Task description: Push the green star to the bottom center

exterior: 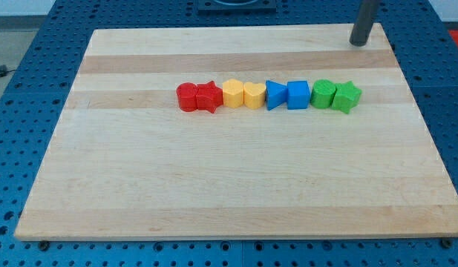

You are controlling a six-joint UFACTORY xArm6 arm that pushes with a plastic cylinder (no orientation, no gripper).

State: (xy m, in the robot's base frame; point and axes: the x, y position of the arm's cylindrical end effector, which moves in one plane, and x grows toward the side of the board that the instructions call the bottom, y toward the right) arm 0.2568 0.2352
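The green star (pixel 347 96) sits at the far right end of a row of eight blocks on the desk (pixel 214 185), over toward three o'clock. It touches a green block (pixel 323 94), rounder in shape, at its nine o'clock side. Then come a blue cube (pixel 298 95), a blue triangle (pixel 275 96), a yellow heart (pixel 254 95), a yellow block (pixel 233 93), a red star (pixel 209 97) and a red round block (pixel 187 97).

My tip (pixel 358 43) is at the star's twelve o'clock, well apart from it, near the desk's top edge. There is no hand here, just a rod, so nothing grabs or lets go.

The star looks small, hard and light. I think it will slide easily on the smooth wood but may spin on its points. Pushing on its top side, in the middle, should send it toward six o'clock.

I see no words or labels anywhere.
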